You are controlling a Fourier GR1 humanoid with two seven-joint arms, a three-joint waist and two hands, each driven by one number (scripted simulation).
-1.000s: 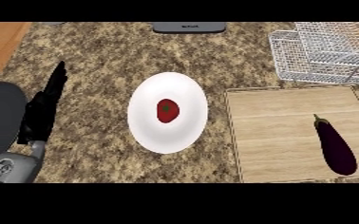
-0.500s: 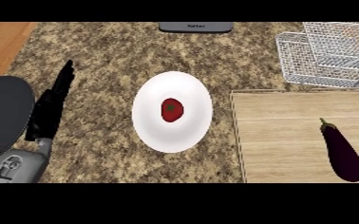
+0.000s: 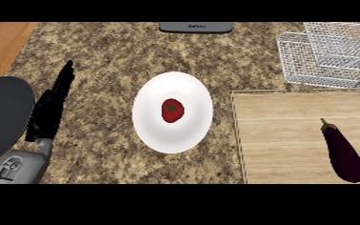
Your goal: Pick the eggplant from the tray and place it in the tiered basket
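A: In the head view, where was the eggplant (image 3: 341, 153)?

B: It lay on the wooden tray (image 3: 281, 138) near the right edge, stem end pointing up the view, its lower end at the bottom of the scene. The basket (image 3: 320, 57) stood just beyond the tray's far edge, apart from the eggplant.

A: How would it handle?

B: My guess: light to moderate, firm under a glossy skin that could slip. I'd take it across the thick middle rather than the narrow stem end.

A: And the hands?

B: The left hand (image 3: 53, 105) showed at the left, fingers straight and pointing up the view, released and grasping nothing, well apart from the tray. It looked at rest. The right hand wasn't visible at all.

A: Anything else?

B: A white plate (image 3: 151, 124) with a tomato (image 3: 172, 110) sat mid-counter, beside the tray.
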